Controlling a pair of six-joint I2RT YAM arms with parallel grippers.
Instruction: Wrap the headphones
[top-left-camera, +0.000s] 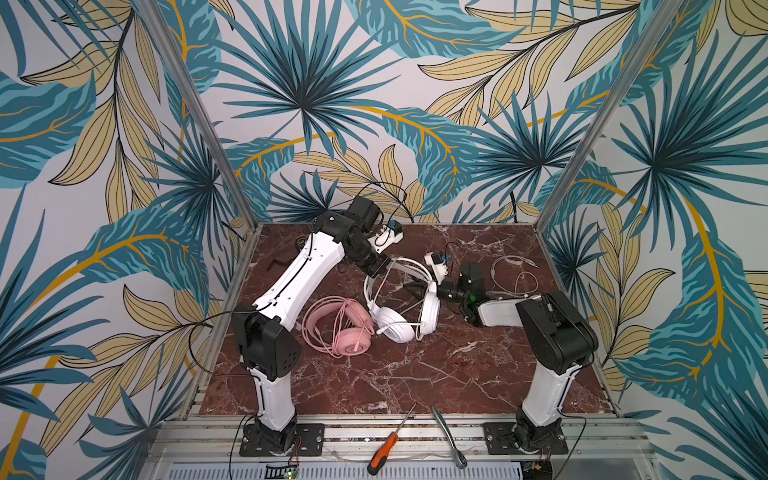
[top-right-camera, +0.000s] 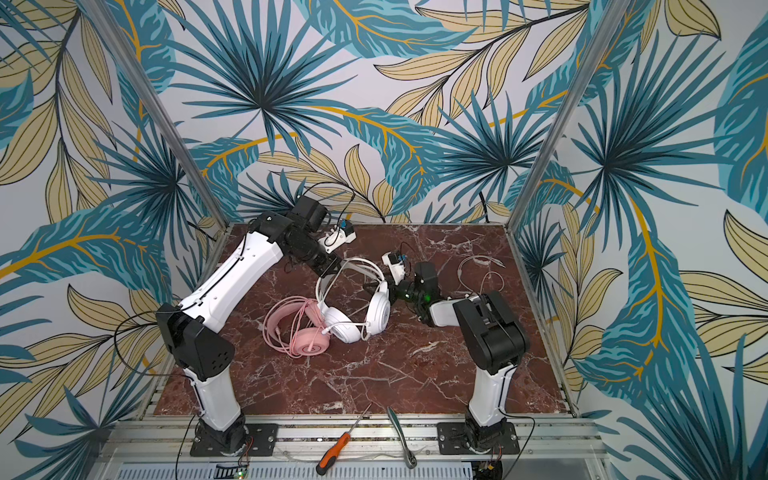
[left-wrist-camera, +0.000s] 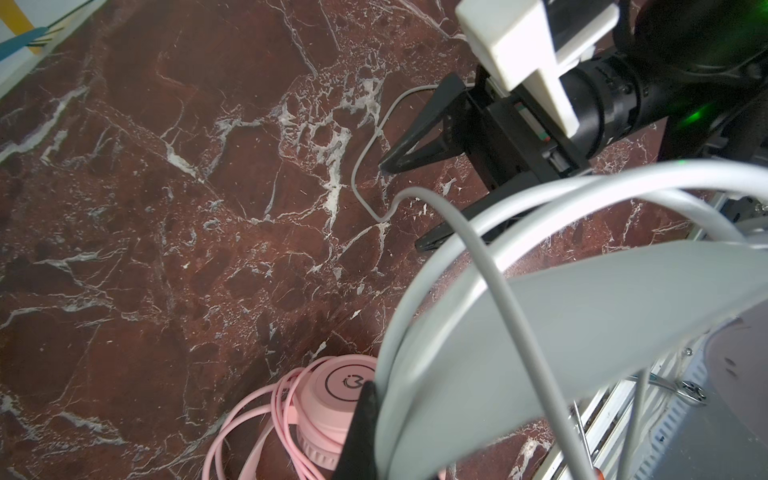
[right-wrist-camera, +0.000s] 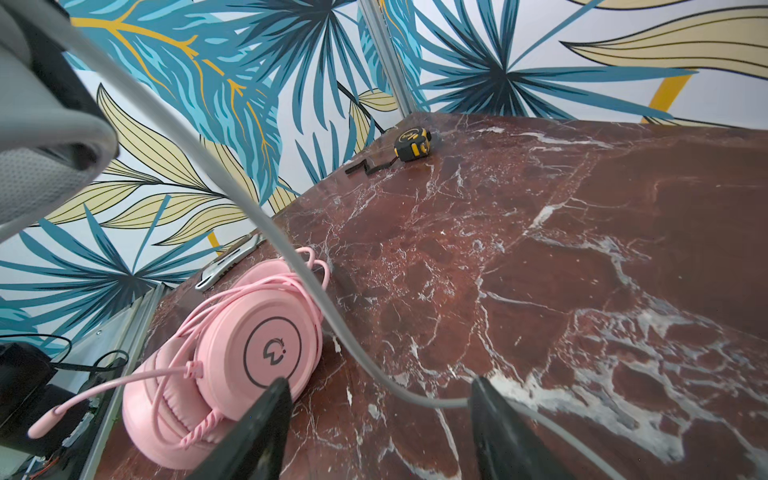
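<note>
We look down on a red-brown marble worktop (top-left-camera: 415, 374) veined in white, edged by aluminium rails and corner posts (top-left-camera: 199, 112), with walls papered in teal and yellow leaves. Near the centre stand the white headphones (top-left-camera: 395, 324), cups on the marble and headband arching toward 12 o'clock. The pink headphones (top-left-camera: 345, 332) lie just beside them at 9 o'clock, with pink cord bundled over the cups. The left end effector (top-left-camera: 376, 269) is pressed together on the white headband. The right end effector (right-wrist-camera: 378, 382), at 3 o'clock of the white set, has its fingers spread, and the white cable (right-wrist-camera: 332, 316) passes between them ungripped. Open marble stretches from the headsets toward 6 o'clock as far as the front rail, where an orange-handled screwdriver (top-left-camera: 384, 451) and a ratchet (top-left-camera: 449, 436) rest. Thin cable loops (top-left-camera: 515, 274) lie at 2 o'clock. The pink cup bears a dark ring around a small emblem, with no letters we can read. A yellow-and-black tape measure (right-wrist-camera: 411, 143) sits toward 10 o'clock near the edge, its label too small to read.
</note>
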